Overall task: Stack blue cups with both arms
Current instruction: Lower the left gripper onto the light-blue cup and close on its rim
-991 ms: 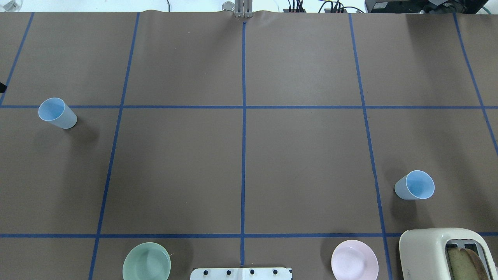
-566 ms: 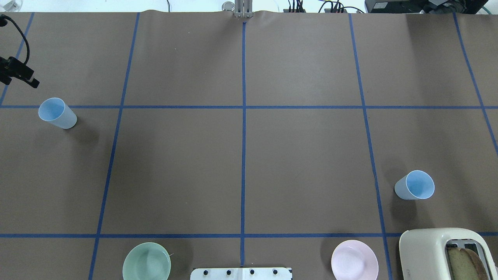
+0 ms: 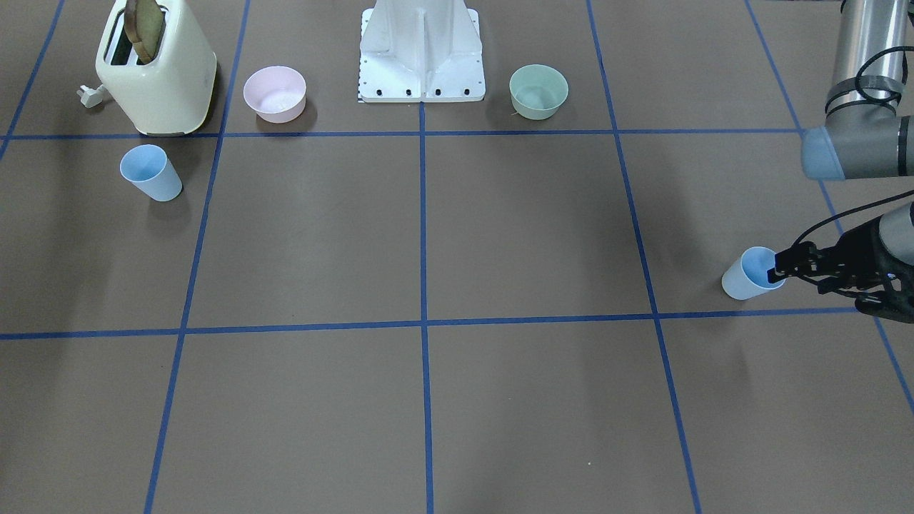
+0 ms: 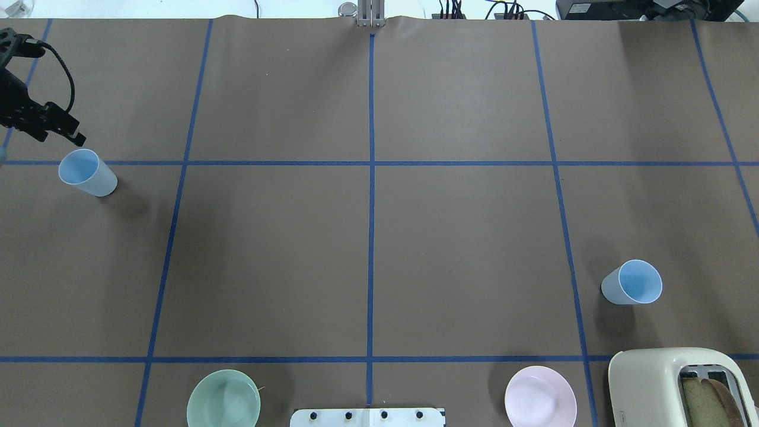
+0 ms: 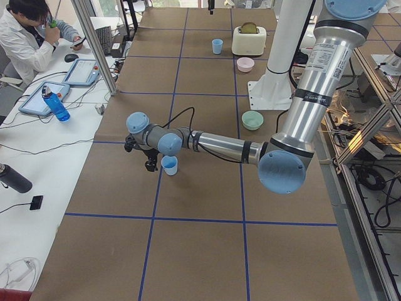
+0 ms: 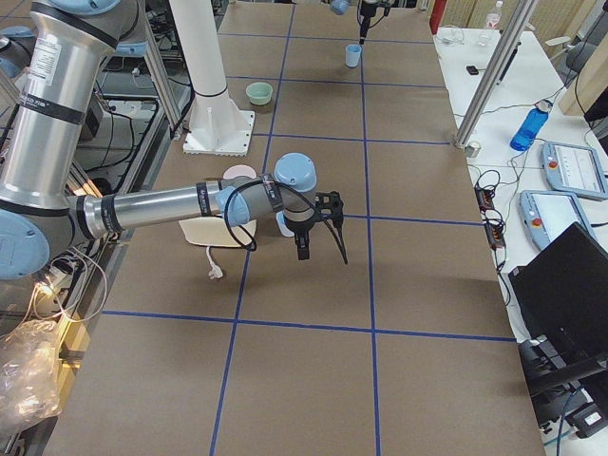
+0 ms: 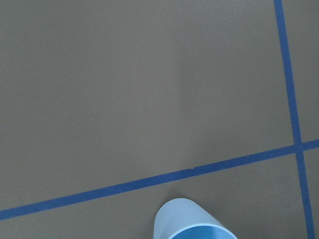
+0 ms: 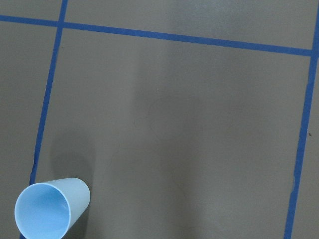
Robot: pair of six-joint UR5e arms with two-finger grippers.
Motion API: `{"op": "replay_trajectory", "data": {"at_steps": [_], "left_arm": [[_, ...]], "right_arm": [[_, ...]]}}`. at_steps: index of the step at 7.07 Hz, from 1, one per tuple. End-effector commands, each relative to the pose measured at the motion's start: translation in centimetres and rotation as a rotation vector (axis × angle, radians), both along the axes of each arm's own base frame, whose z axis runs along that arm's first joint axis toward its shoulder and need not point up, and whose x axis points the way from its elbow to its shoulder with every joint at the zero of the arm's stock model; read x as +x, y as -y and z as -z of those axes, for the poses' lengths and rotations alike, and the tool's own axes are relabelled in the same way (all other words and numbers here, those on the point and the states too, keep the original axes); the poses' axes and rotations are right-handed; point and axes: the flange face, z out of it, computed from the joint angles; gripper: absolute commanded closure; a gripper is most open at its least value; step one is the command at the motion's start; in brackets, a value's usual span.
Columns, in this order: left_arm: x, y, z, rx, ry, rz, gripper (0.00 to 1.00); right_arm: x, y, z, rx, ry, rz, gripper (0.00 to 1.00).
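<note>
One blue cup (image 4: 87,172) stands upright at the table's left side; it also shows in the front view (image 3: 748,275) and at the bottom edge of the left wrist view (image 7: 192,222). My left gripper (image 4: 76,136) hovers just beyond its far rim (image 3: 775,273), apparently open and empty. The second blue cup (image 4: 632,283) stands upright at the right, near the toaster, and shows in the right wrist view (image 8: 50,210). My right gripper (image 6: 302,249) shows in the right side view, pointing down beside that cup; I cannot tell whether it is open or shut.
A cream toaster (image 4: 664,382) with a bread slice stands at the near right corner. A pink bowl (image 4: 540,396) and a pale green bowl (image 4: 223,398) flank the white base pedestal (image 3: 421,50). An operator (image 5: 25,37) sits beyond the table's far edge.
My left arm has come in from the table's left edge toward the left cup. Both cups have stayed in place.
</note>
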Motion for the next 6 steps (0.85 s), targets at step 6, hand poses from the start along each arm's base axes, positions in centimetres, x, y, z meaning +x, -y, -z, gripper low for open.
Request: {"op": "replay_trajectory", "data": {"at_steps": [6], "left_arm": [[0.9,-2.2,-2.9,-0.046,0.01,-0.026,0.4]], "right_arm": [[-3.1,-0.3,0.4,0.012,0.007,0.079,0.01]]}}
